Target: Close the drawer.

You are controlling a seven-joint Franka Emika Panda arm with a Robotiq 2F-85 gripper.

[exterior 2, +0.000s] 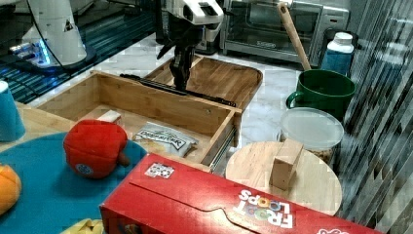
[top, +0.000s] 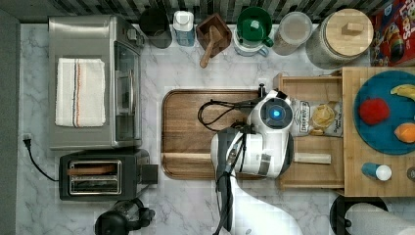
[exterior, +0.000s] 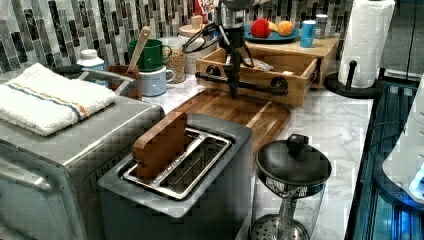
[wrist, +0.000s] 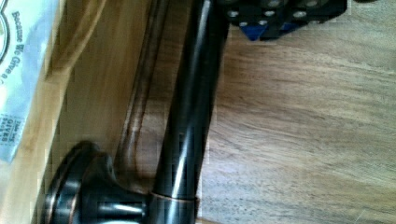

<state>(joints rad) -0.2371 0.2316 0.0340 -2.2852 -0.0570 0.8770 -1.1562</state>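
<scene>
Standing pulled out under the flat bamboo top (top: 351, 147), the shallow light-wood drawer (exterior 2: 160, 105) holds a crisp packet (exterior 2: 165, 137) and a small pale block (exterior 2: 109, 116); the gripper (exterior 2: 180, 73) hangs at its black bar handle (exterior: 242, 83), and the jaws are closed on it.

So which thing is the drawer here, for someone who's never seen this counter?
Find the bamboo stand carrying the blue plate at the top view's right. The drawer is the shallow light-wood box pulled out beneath it, holding a chip bag. Unlike the darker cutting board alongside, it has raised rims and a black bar handle.
</scene>
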